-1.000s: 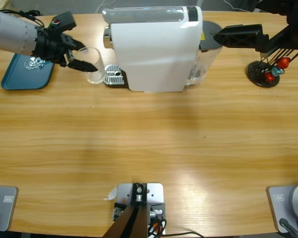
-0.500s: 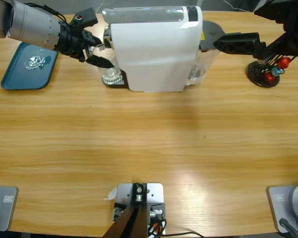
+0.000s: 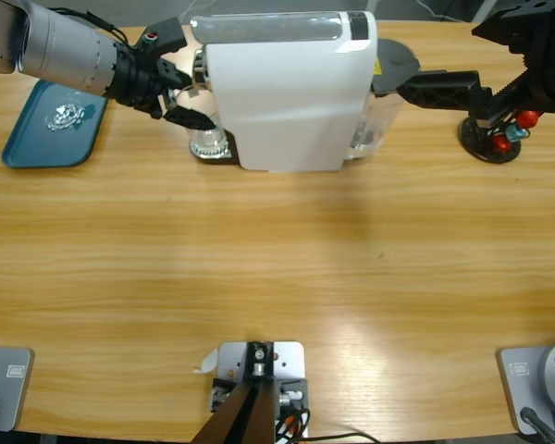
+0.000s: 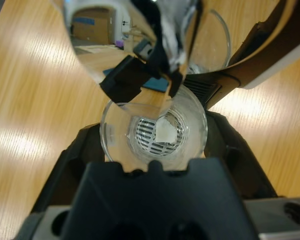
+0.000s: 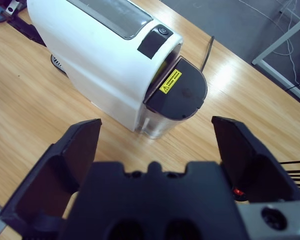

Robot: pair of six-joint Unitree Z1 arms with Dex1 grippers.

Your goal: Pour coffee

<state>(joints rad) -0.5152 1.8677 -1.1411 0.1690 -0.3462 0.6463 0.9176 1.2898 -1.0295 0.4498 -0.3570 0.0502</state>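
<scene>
While you watch the coffee machine (image 3: 291, 88):
Left gripper (image 3: 192, 104): clamped on the glass (image 4: 154, 131) under its spout.
Right gripper (image 5: 157, 145): jaws apart, behind it.

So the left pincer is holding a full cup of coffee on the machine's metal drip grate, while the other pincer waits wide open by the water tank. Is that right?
Not quite: the glass is empty. The left wrist view looks straight down through it to the drip grate beneath. The rest holds: the left pincer grips the glass at the coffee machine, and the right pincer stands wide open near the water tank.
</scene>
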